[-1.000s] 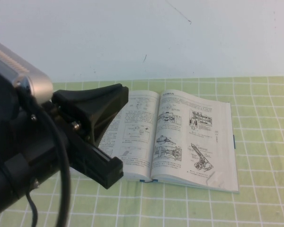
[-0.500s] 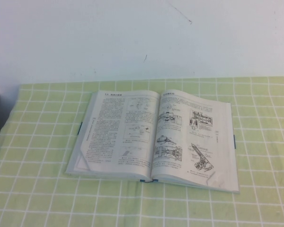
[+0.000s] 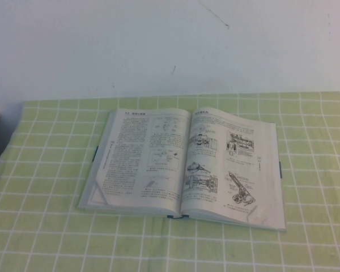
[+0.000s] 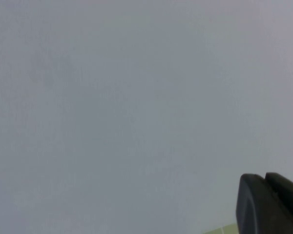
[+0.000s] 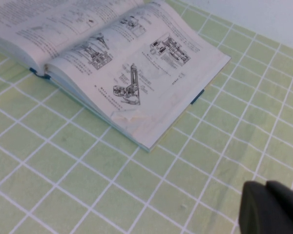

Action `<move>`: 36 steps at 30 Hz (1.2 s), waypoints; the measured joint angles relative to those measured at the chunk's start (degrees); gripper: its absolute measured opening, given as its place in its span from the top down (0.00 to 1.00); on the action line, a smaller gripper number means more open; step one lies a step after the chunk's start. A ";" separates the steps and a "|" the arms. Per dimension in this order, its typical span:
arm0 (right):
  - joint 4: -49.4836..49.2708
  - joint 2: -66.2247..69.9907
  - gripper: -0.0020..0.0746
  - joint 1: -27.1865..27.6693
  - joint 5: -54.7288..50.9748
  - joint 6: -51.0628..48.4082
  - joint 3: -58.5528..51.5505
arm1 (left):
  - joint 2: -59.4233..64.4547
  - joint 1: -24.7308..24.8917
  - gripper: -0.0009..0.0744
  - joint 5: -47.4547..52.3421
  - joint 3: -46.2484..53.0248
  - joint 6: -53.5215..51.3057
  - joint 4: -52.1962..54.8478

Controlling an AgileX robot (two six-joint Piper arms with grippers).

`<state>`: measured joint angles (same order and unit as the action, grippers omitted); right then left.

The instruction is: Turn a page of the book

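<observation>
We see one book (image 3: pixel 184 164) lying open and flat near the middle of the tabletop (image 3: pixel 317 238), toward its far edge by the white wall (image 3: pixel 158 45). Its white pages carry black text columns on the left leaf and technical diagrams on the right page (image 3: pixel 232 164), with dark blue edging at the spine and a clear plastic cover showing past the left margin. The right page's near corner is creased. Two arms are present: the left end effector (image 4: pixel 268 204) is raised facing the wall, and the right end effector (image 5: pixel 271 207) hovers over the tabletop's near right area, apart from the book (image 5: pixel 112 58); both are closed and empty.
</observation>
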<state>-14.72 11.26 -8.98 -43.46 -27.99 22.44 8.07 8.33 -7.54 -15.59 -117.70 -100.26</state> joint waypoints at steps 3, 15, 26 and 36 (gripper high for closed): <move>0.00 0.00 0.98 0.00 0.00 0.00 0.00 | 0.00 -1.04 0.99 1.39 1.08 0.00 0.00; 0.00 0.00 0.98 0.00 0.00 0.00 0.00 | -4.67 -1.16 0.99 -0.75 2.90 16.33 9.24; 0.00 0.00 0.98 0.00 0.00 0.00 0.00 | -8.47 -1.16 0.99 -2.84 13.20 71.44 60.06; 0.00 0.00 0.98 0.00 0.00 0.00 0.00 | -8.47 -1.16 0.99 -3.79 16.90 92.25 82.50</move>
<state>-14.72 11.26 -8.98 -43.46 -27.99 22.44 -0.40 7.18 -11.33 1.31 -25.45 -17.75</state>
